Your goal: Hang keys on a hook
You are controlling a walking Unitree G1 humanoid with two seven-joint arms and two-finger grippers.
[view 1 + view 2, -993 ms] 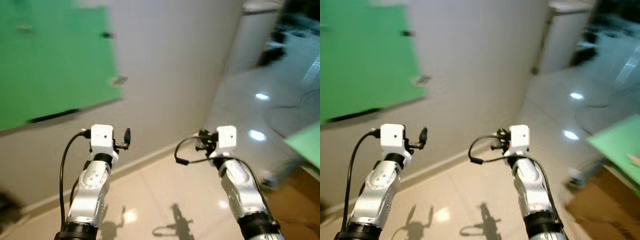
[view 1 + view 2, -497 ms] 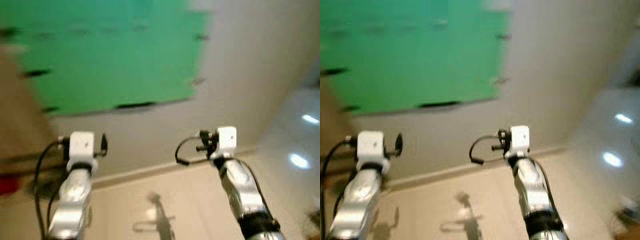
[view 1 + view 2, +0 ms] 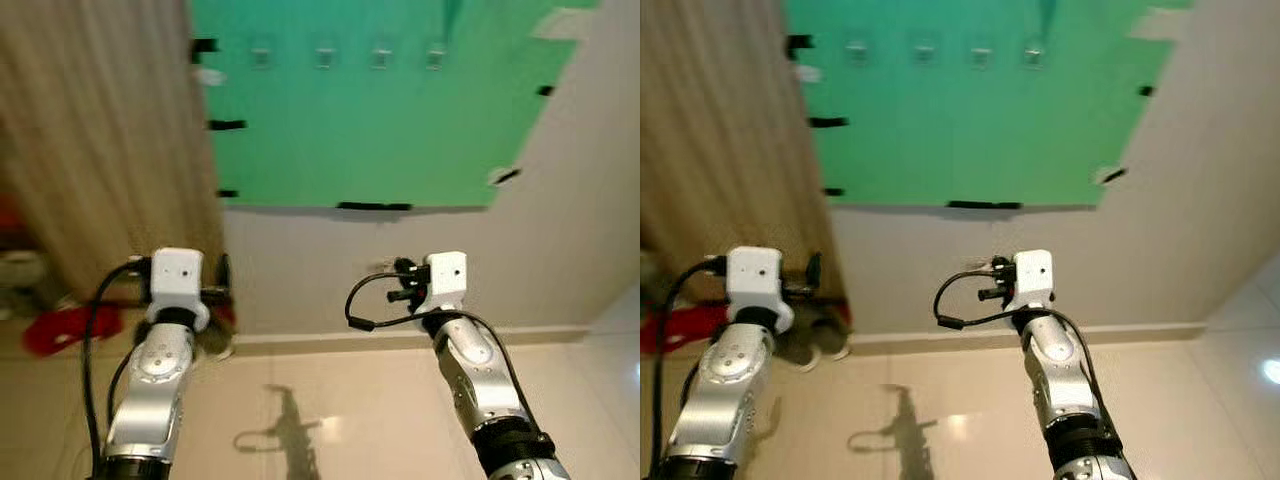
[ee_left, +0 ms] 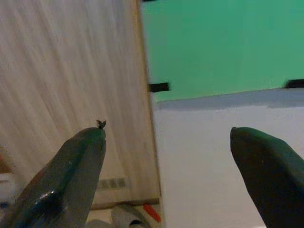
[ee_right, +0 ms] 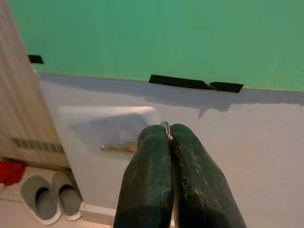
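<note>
A green board [image 3: 380, 120] is taped to the pale wall ahead, with a row of several small hooks [image 3: 324, 57] near its top. My right gripper [image 5: 168, 129] is raised toward the wall below the board. It is shut on a thin metal key ring [image 5: 166, 125] that peeks out between the fingertips. A blurred silvery patch [image 5: 114, 133] shows beside the fingers; I cannot tell whether it is the keys. Out to the left at the same height, my left gripper [image 4: 166, 133] is open with nothing in it.
A beige ribbed panel or curtain [image 3: 100, 130] stands left of the board. Grey slippers [image 5: 52, 194] and something red [image 3: 60, 328] lie on the floor at its foot. A skirting board [image 3: 400, 340] runs along the wall above glossy tiles [image 3: 330, 420].
The camera has swung left: the green board and its hooks now sit straight ahead, and the beige panel has come into view. Both arms have moved a little.
</note>
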